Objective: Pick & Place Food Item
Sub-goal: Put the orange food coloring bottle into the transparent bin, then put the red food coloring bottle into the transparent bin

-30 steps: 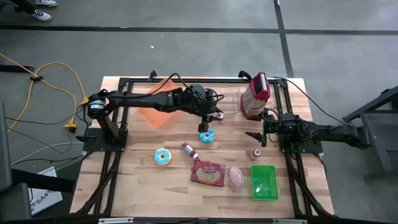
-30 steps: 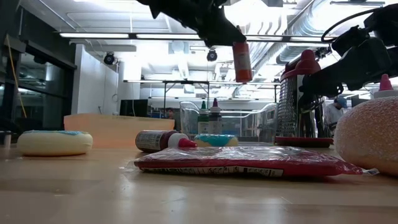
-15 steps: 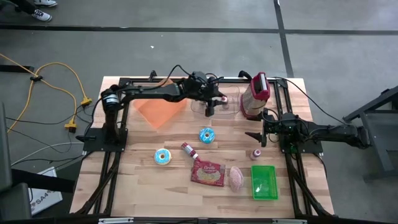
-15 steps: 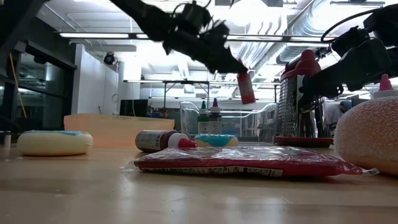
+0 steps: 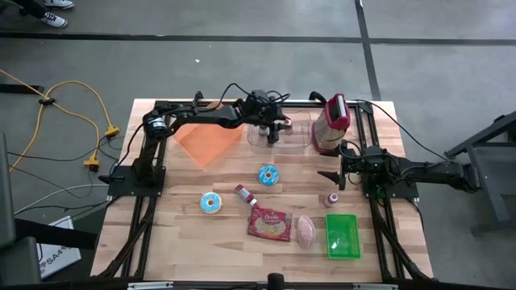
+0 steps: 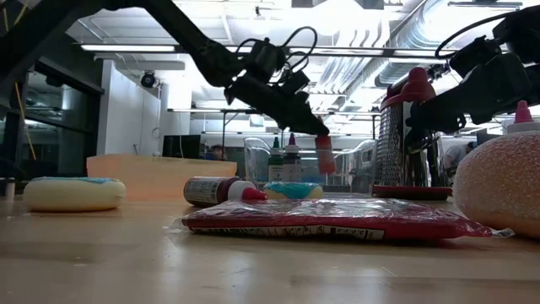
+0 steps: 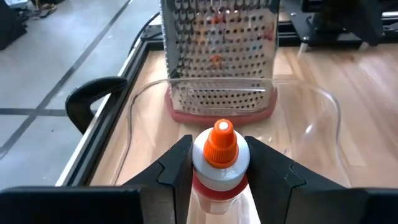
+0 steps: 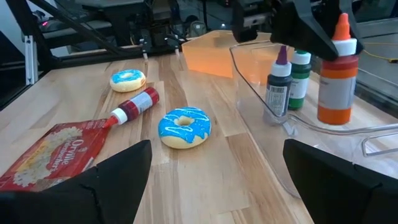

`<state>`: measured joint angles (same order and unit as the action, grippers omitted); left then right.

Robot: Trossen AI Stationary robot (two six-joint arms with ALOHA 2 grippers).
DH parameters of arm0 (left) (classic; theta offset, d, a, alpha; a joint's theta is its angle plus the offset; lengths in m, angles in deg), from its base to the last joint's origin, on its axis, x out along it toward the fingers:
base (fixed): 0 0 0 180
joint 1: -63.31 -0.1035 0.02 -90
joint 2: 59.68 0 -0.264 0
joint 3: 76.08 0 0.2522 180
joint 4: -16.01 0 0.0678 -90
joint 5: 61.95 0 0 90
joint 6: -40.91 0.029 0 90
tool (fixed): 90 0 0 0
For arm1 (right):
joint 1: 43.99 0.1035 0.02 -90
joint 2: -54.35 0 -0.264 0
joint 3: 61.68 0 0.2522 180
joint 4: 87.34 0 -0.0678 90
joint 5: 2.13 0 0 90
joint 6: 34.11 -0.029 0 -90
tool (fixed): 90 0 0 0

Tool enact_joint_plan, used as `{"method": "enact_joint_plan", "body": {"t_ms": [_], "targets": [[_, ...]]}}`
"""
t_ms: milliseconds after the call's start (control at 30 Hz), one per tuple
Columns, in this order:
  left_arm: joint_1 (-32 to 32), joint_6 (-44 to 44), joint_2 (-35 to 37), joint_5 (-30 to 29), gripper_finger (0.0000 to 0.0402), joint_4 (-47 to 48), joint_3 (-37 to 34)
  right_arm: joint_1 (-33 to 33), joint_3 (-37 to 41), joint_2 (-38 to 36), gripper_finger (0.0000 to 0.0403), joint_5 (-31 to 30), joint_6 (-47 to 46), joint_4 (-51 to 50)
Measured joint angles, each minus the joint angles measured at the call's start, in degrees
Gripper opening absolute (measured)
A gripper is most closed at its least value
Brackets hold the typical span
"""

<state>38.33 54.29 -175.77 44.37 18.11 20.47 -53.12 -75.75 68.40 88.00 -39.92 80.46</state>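
The small orange-capped squeeze bottle with an orange label [image 8: 336, 73] hangs in the left claw [image 7: 219, 163], pinched just below its cap, over the clear plastic bin [image 5: 294, 141] at the table's [image 5: 185, 234] far edge. It looks light, rigid and smooth, so a neck grip suits it. The right claw [image 5: 329, 176] waits wide apart near its base.
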Motion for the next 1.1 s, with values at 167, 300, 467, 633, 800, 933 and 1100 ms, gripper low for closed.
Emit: {"method": "enact_joint_plan", "body": {"t_ms": [167,300,467,633,800,933,1100], "targets": [[0.3,0.4,-0.5,-1.7,0.0120,1.8,0.0,0.0,0.0,0.0,0.0353,0.0,0.0,0.0],[0.4,0.2,-0.7,-1.7,0.0120,1.9,0.0,0.0,0.0,0.0,0.0353,0.0,0.0,0.0],[0.4,0.0,-0.9,-1.6,0.0120,2.8,0.0,0.0,0.0,0.0,0.0353,0.0,0.0,0.0],[0.4,-0.4,-0.9,-1.6,0.0120,2.8,0.0,0.0,0.0,0.0,0.0353,0.0,0.0,0.0],[0.4,-0.9,-0.9,-1.6,0.0123,3.3,0.0,0.0,0.0,0.0,0.0353,0.1,0.0,0.0],[0.4,-1.0,-0.9,-1.6,0.0144,3.8,0.0,0.0,0.0,0.0,0.0353,0.1,0.0,0.0],[0.4,-1.2,-0.9,-0.2,0.0172,3.8,0.0,0.0,0.0,0.0,0.0353,0.1,0.0,0.0]]}}
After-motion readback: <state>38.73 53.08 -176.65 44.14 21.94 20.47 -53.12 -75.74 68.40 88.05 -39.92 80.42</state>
